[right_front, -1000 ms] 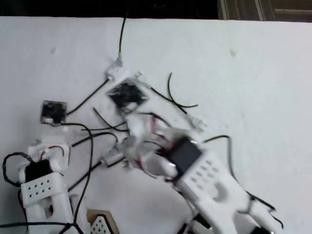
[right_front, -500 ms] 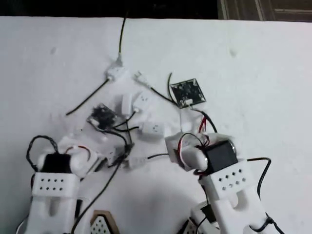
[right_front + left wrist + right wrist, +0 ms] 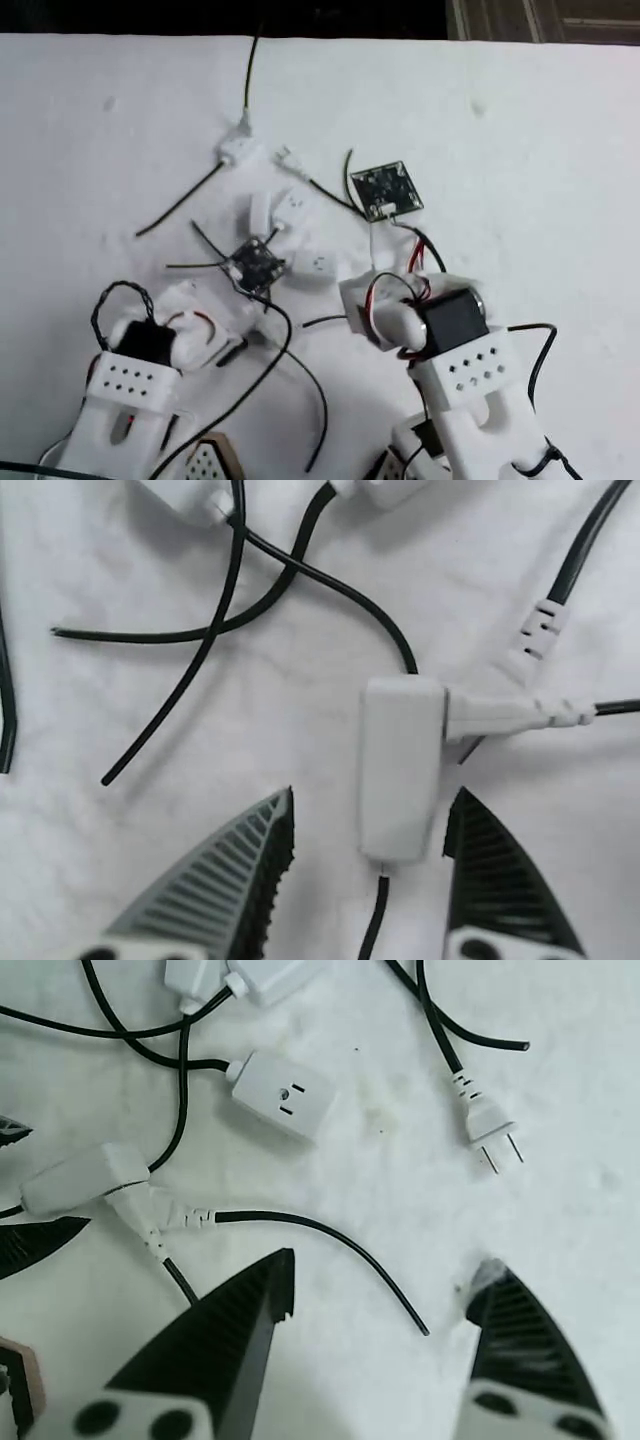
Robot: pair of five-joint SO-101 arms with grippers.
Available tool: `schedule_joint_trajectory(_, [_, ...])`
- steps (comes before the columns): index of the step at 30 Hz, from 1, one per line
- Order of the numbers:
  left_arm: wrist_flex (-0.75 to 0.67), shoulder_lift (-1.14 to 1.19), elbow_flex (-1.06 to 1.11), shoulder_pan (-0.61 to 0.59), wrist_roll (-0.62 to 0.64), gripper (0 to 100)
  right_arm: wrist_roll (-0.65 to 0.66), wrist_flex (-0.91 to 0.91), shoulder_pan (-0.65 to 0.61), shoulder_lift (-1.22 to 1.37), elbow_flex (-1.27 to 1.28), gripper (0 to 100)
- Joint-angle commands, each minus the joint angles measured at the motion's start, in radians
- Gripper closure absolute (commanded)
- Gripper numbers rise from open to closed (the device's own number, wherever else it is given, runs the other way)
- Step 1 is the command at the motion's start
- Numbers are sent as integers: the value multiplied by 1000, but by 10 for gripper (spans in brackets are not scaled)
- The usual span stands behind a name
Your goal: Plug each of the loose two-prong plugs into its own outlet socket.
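My left gripper is open, its fingers on either side of a white outlet block lying on the table. A white two-prong plug sits in the side of that block. My right gripper is open over bare table, holding nothing. Beyond it lie a free white outlet socket, face up, and a loose two-prong plug on a black cord. In the high view that socket lies between the two arms and the loose plug lies farther back.
Black cords cross the white cloth around the block. Two more white outlet blocks and a white splitter lie behind the arms. A cut cord end lies near my right gripper. The table's back right corner holds nothing.
The left arm has swung right toward the middle, bringing its gripper around the plugged outlet block. The right arm pulled back from the centre a second ago and has stayed still since.
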Motion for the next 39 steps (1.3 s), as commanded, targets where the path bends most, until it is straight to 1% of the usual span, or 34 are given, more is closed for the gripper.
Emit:
schedule_joint_trajectory(1, [-15,-15,-2,4,-2,748,6,8,8,-15,-5,726])
schedule_joint_trajectory(5, [-15,-15,0,5,-2,751,6,8,8,-15,-5,726])
schedule_joint_trajectory(7, [-15,-15,8,15,-5,788,6,10,8,-15,-5,726])
schedule_joint_trajectory(10, [-14,-15,25,77,-2,860,6,10,10,-15,-5,726])
schedule_joint_trajectory(13, [-8,-16,26,122,-2,904,6,12,10,-19,-5,726])
schedule_joint_trajectory(16, [-5,-16,28,130,-2,922,6,13,10,-22,-5,726])
schedule_joint_trajectory(20, [35,-16,28,134,-2,943,6,13,12,-22,-5,726])
schedule_joint_trajectory(23, [43,-22,20,134,0,980,6,13,24,-22,-5,726])
schedule_joint_trajectory(26, [43,-21,-8,128,0,977,6,13,35,-22,-5,726])
schedule_joint_trajectory(30, [43,-22,-86,127,72,977,6,13,38,-22,-5,726])
schedule_joint_trajectory(32, [43,-19,-141,108,94,977,6,13,38,-22,-5,726])
schedule_joint_trajectory(35, [34,-18,-235,44,100,977,6,13,38,-22,-5,726])
schedule_joint_trajectory(39, [-37,-16,-353,-59,98,977,6,7,38,-22,17,726])
